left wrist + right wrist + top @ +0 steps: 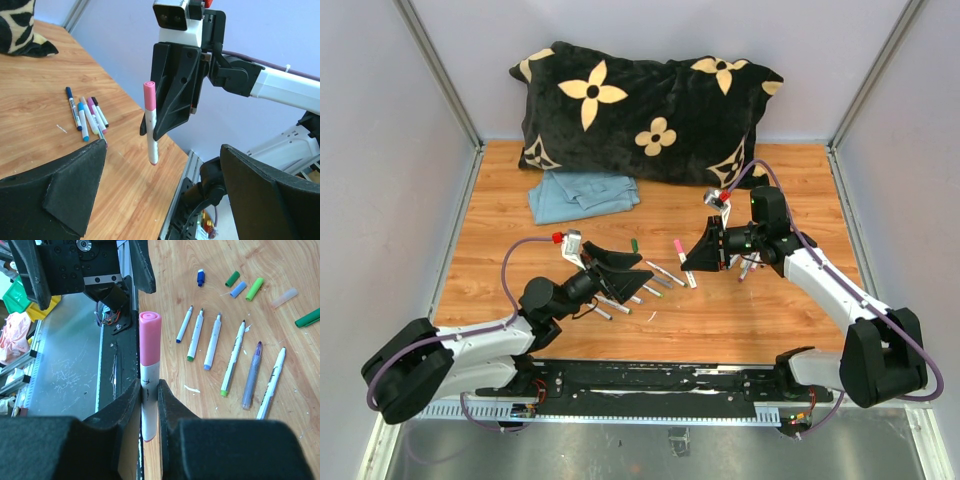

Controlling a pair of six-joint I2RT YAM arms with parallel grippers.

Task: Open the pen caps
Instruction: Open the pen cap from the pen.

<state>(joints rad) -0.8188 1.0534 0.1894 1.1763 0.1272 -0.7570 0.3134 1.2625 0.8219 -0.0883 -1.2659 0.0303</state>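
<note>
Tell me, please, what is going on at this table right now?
The right arm's fingers are clamped on a white pen held upright in the air, with its pink cap on. The left arm's fingers are open and face that pen without touching it. Several pens lie uncapped on the wooden table, with loose caps nearby.

- Top external: high behind the near edge, looking down over the whole table (pixel 740 320).
- Left wrist: close, facing across at the right gripper (pixel 151 131).
- Right wrist: along its own fingers (pixel 125 410) (very near); both wrist views share the pink-capped pen (pixel 149 100).
</note>
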